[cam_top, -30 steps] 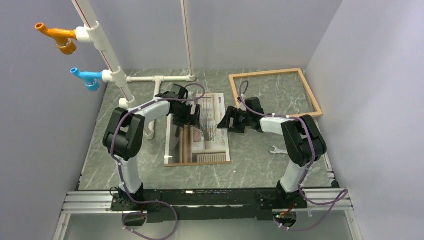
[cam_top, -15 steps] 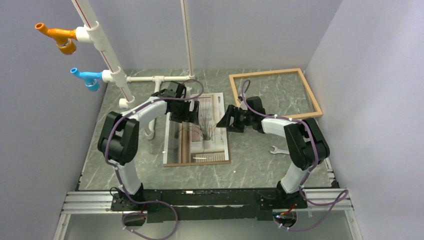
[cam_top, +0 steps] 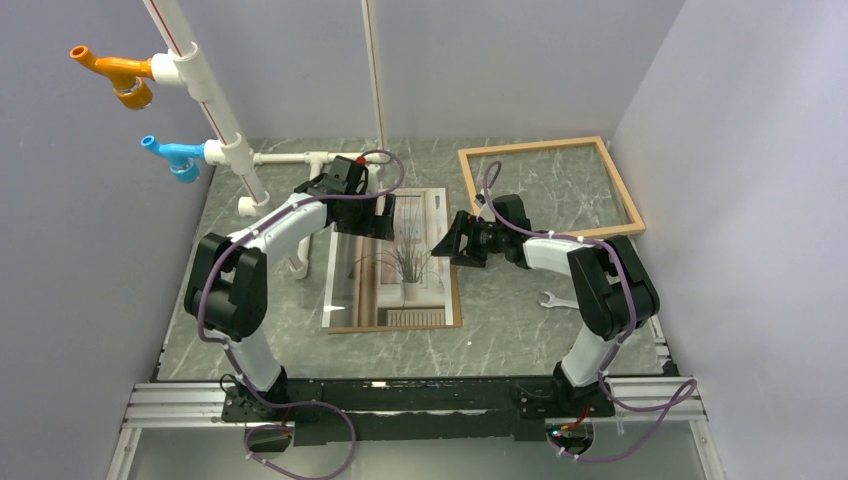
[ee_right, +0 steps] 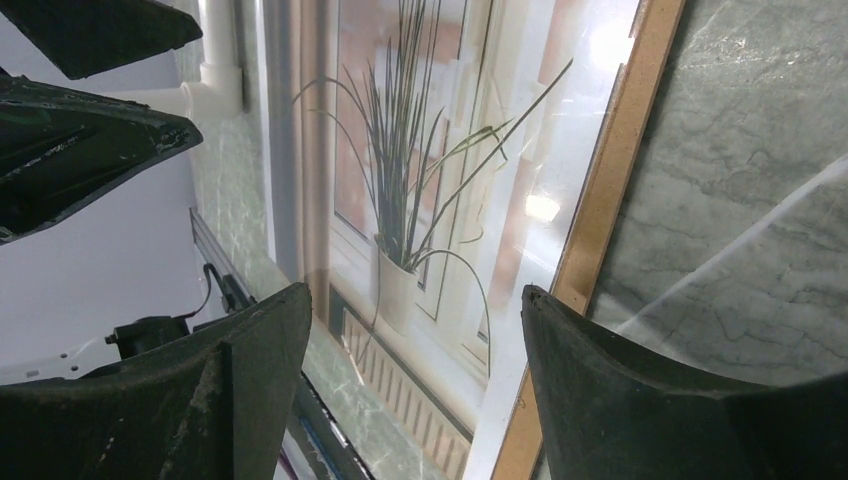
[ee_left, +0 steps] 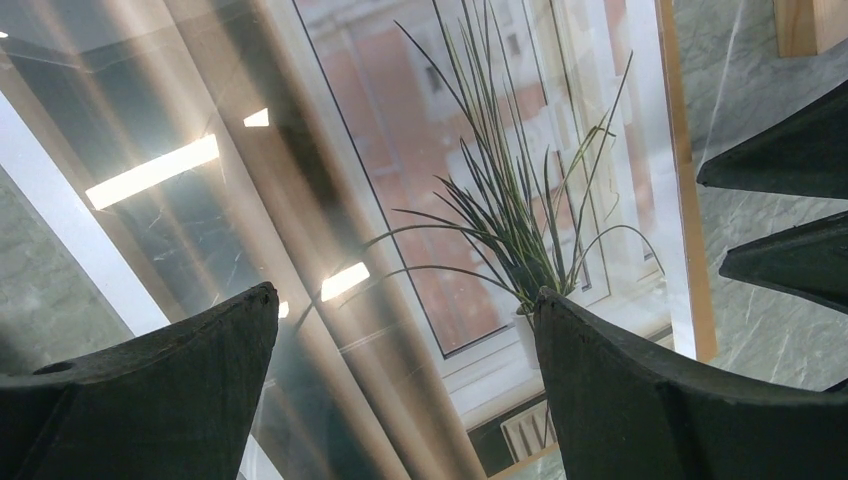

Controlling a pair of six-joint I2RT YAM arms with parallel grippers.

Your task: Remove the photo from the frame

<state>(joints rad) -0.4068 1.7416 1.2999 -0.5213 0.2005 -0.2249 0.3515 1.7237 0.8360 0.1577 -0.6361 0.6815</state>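
Observation:
The photo (cam_top: pixel 410 285) of a spiky potted plant lies flat mid-table on a brown board whose edge (ee_right: pixel 610 180) shows along its right side. A glossy clear sheet (cam_top: pixel 338 285) lies over it, shifted left. The frame (cam_top: pixel 548 190), thin light wood and with nothing in it, lies apart at the back right. My left gripper (cam_top: pixel 388 215) is open just above the photo's far part (ee_left: pixel 480 150). My right gripper (cam_top: pixel 447 243) is open low over the photo's right edge (ee_right: pixel 415 290). Neither holds anything.
A white pipe structure (cam_top: pixel 300 160) with orange and blue fittings stands at the back left, close to my left arm. A small wrench (cam_top: pixel 550 298) lies on the marble table right of the photo. Grey walls enclose the table on three sides.
My left gripper has moved up and slightly back over the photo's far part. The glossy sheet's left edge has shifted slightly left. My right gripper has hardly moved.

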